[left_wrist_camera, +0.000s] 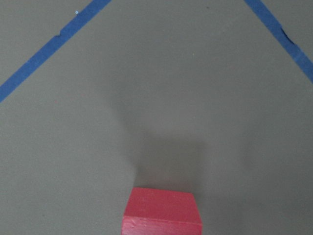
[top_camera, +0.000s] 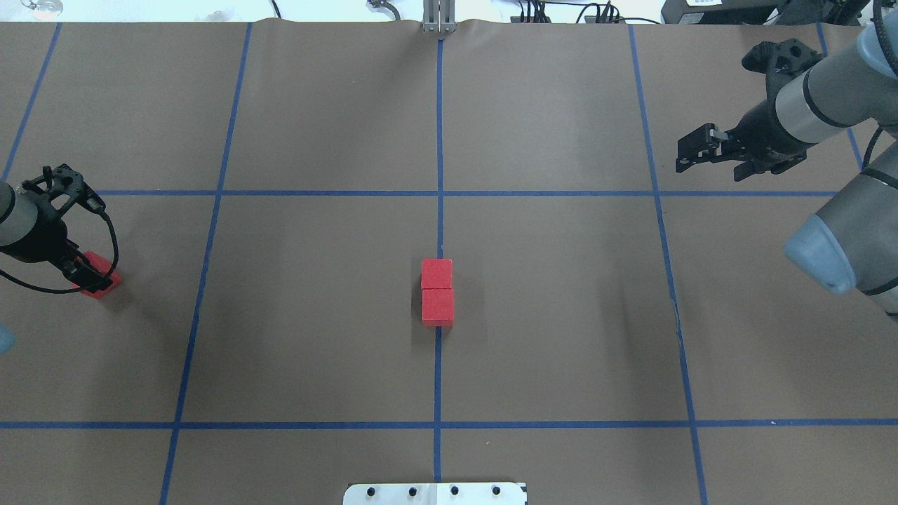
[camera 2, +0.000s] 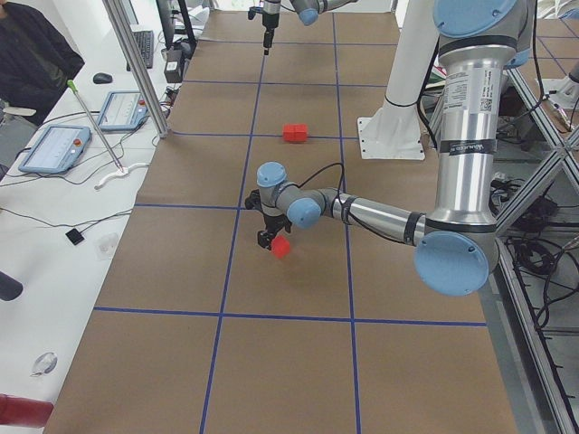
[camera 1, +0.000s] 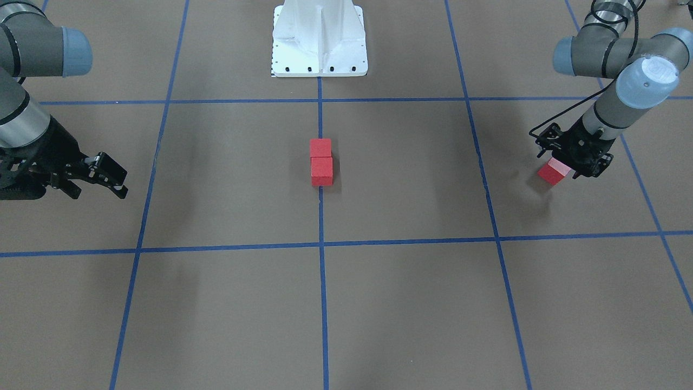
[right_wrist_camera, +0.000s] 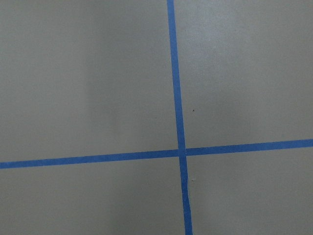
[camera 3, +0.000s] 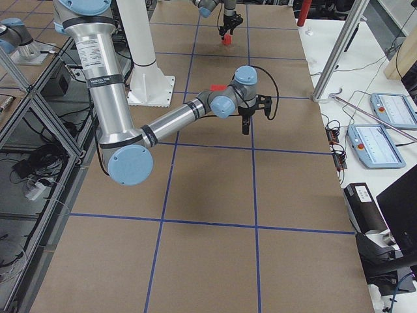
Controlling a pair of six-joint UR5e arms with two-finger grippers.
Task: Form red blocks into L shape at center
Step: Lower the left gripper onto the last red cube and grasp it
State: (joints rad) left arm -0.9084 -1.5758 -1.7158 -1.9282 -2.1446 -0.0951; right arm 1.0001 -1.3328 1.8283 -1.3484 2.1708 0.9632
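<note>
**Q:** While the left claw [camera 1: 563, 167] hangs out at the robot's left side, what has it got?

**A:** Nothing; one small solid red cube [camera 1: 551, 174] with matte faces is beneath it. The claw is wide open and does not grip the cube. The cube sits tilted and pokes out below the black tips. Its shadow falls on the brown matte worktop [camera 1: 216, 179], though I cannot tell for sure whether it is raised or rests there.

**Q:** Does the wrist camera help?

**A:** Only a little. The cube's top face shows at the bottom edge of the left wrist view, with bare brown surface and its shadow beyond.

**Q:** And the right claw [camera 1: 123, 184]?

**A:** It is spread wide open with nothing between its tips. It hovers over the worktop on the robot's right, well apart from every cube.

**Q:** Where are the others?

**A:** Two matching red cubes [top_camera: 436, 273] stand at the centre and touch face to face. They form a short row on the vertical blue tape line [camera 1: 320, 119], in front of the white metal base [camera 1: 319, 49]. The cube under the left claw is well apart from that pair, more than a grid cell to the side.
</note>
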